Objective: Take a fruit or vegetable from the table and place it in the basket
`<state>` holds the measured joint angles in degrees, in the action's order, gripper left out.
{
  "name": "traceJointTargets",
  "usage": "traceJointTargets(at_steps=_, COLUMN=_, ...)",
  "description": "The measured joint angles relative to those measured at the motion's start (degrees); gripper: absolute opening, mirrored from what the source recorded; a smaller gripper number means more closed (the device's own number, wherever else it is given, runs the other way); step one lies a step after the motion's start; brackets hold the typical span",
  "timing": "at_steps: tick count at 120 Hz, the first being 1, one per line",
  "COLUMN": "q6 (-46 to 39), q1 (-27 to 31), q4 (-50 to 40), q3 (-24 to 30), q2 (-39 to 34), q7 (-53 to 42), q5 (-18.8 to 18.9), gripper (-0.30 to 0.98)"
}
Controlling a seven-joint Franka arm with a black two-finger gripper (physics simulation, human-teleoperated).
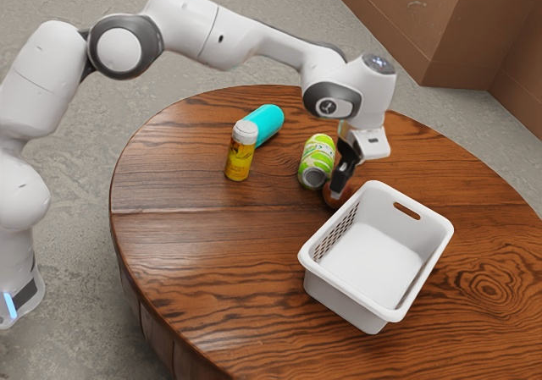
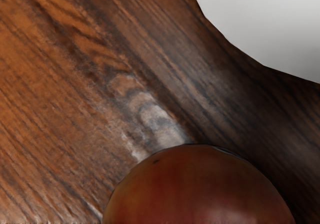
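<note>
Red-brown skin, rounded: we take the fruit (image 1: 329,198) to be the task's item, perhaps an apple. Judged reason for the pose: the black gripper (image 1: 340,187) points down so as to straddle the fruit from above, the usual approach for something round that might roll if pushed from one side.

White basket (image 1: 378,315) stands upright on the wooden table (image 1: 195,253), mouth up, close to the fruit; we judge this useful, since the carry would be short. Its raised rim is why a lift must come before any sideways travel. Green can (image 1: 317,156) lies on its side just beside the gripper, end toward the exterior camera; a careless swing could set it rolling. Yellow bottle (image 1: 240,159), upright on its base, and turquoise cylinder (image 1: 266,124), on its side, sit farther off and should not matter to the grasp.

Position of fruit relative to tool: at the gripper's lower end, partly hidden by it, outside the basket. The wrist view agrees, with the fruit large and immediately by the hand. Grip state: undetermined; we cannot tell whether the gripper is apart or clamped on the fruit. Nor can we confirm table contact. Next, in our judgement: secure hold, then raise.
</note>
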<state>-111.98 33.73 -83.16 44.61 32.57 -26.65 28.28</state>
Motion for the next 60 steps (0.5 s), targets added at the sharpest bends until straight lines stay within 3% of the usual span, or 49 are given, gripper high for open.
traceJointTargets(at_steps=60, q6=-0.13, q1=0.02, q4=-1.05, q3=-0.18, q2=1.3, q7=-0.29, q5=-1.76, gripper=0.69)
